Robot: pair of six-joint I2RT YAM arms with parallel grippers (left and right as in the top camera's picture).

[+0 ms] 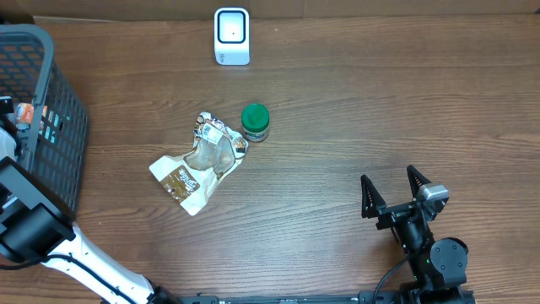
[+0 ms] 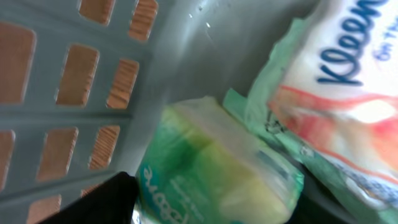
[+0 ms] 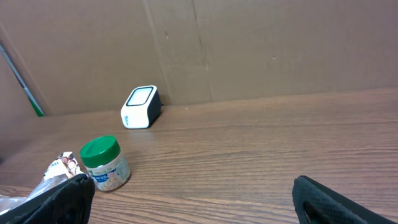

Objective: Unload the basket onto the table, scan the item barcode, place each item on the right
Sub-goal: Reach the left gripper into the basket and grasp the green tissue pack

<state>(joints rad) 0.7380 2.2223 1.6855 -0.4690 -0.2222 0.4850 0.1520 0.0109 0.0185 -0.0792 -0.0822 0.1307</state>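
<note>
Directly before end effector (image 2: 208,214): green packet (image 2: 211,165)

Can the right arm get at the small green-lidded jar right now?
Likely yes: the right pincer stands open, and only bare wooden table lies between it and the small green-lidded jar.

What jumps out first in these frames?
The grey basket at far left, where the left arm reaches into it; inside, the wrist view shows a Kleenex pack beside a green packet. In the middle lie a crumpled snack bag and green-lidded jar, the white scanner beyond them.
</note>
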